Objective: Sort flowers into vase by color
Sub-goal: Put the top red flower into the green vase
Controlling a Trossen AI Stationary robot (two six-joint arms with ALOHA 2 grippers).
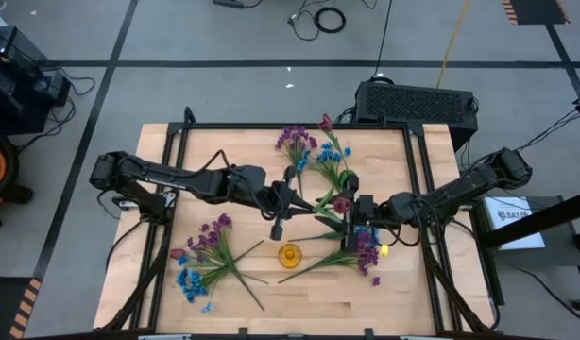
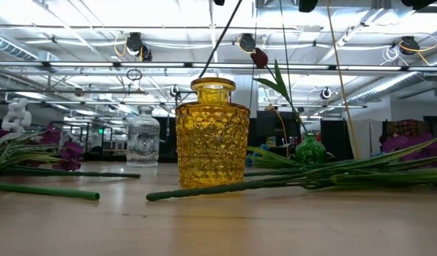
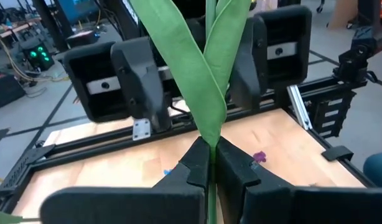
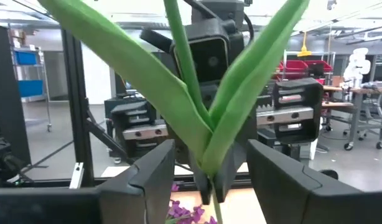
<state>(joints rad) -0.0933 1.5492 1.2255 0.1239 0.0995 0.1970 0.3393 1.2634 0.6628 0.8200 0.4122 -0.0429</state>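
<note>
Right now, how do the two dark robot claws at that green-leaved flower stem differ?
The left gripper is shut; the right gripper is open. The left gripper pinches the green-leaved flower stem; the right gripper's fingers stand apart on either side of it. Both are dark, two-fingered and meet at that stem.

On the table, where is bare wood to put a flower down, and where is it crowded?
Bare wood lies along the table's near edge, right of the left flower pile, and in the far left corner. The middle is crowded: both grippers, the yellow vase, the far bunch.
</note>
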